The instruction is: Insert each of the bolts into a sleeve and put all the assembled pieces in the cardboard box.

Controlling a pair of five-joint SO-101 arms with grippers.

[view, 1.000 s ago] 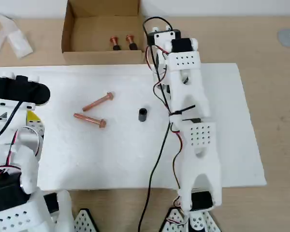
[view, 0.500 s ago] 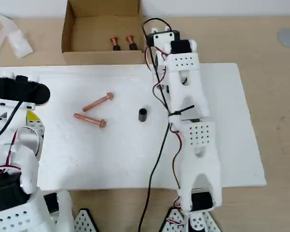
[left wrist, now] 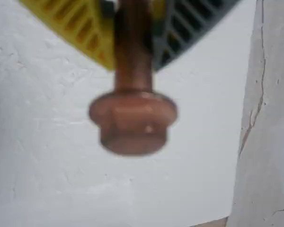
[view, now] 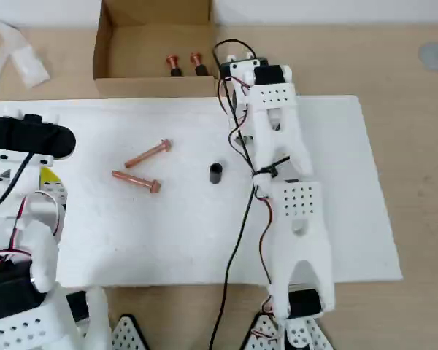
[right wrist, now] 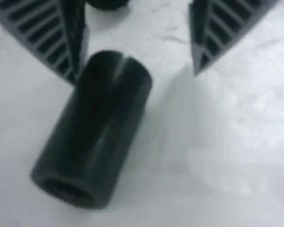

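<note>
"What's the left hand (left wrist: 135,28) doing?"
"It's clamped on a copper bolt (left wrist: 132,118), shank in line with the hand, head pointing away."
"And the right hand (right wrist: 137,66)?"
"Spread wide, with a black sleeve (right wrist: 92,142) lying slantwise in its gap."

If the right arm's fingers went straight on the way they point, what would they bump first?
Probably the black sleeve, on its side on the white mat ahead of the right gripper. It sits close to one of the open fingers, which may touch first, though depth is unclear.
</note>
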